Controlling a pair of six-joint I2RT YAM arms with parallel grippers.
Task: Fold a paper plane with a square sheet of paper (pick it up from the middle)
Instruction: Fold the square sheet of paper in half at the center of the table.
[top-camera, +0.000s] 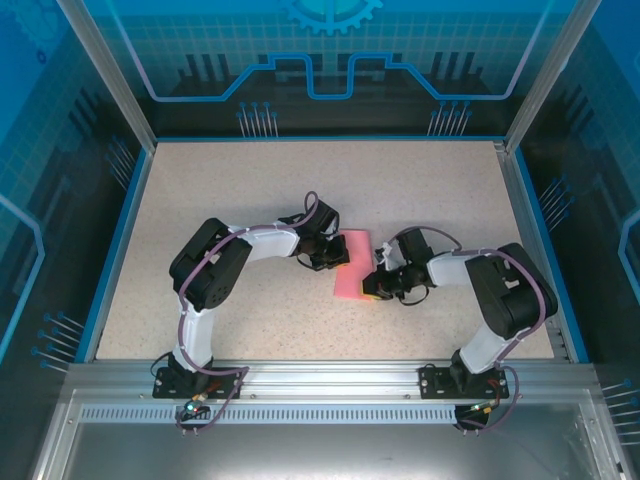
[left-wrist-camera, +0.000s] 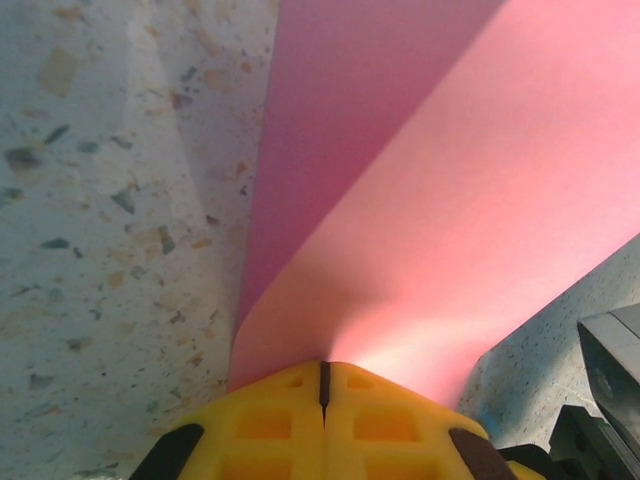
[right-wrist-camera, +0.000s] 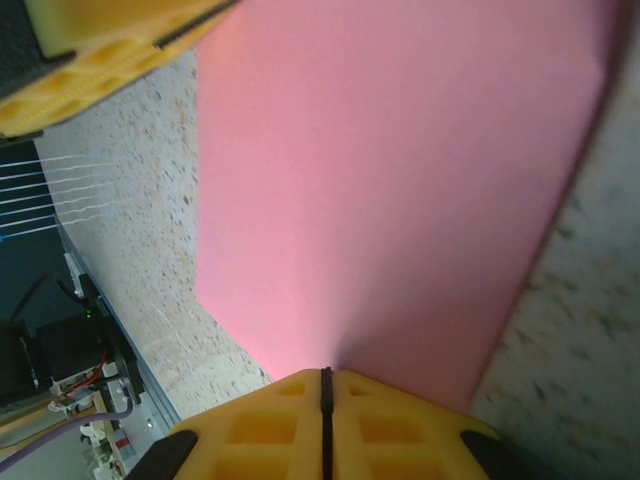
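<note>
The left gripper (top-camera: 336, 260) is clenched tight on the left edge of the pink sheet of paper (top-camera: 353, 262). The right gripper (top-camera: 375, 288) pinches its near right edge.

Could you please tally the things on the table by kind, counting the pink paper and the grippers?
Paper sheet: 1
Grippers: 2 (left gripper, right gripper, each shut on the paper sheet)
Total: 3
</note>
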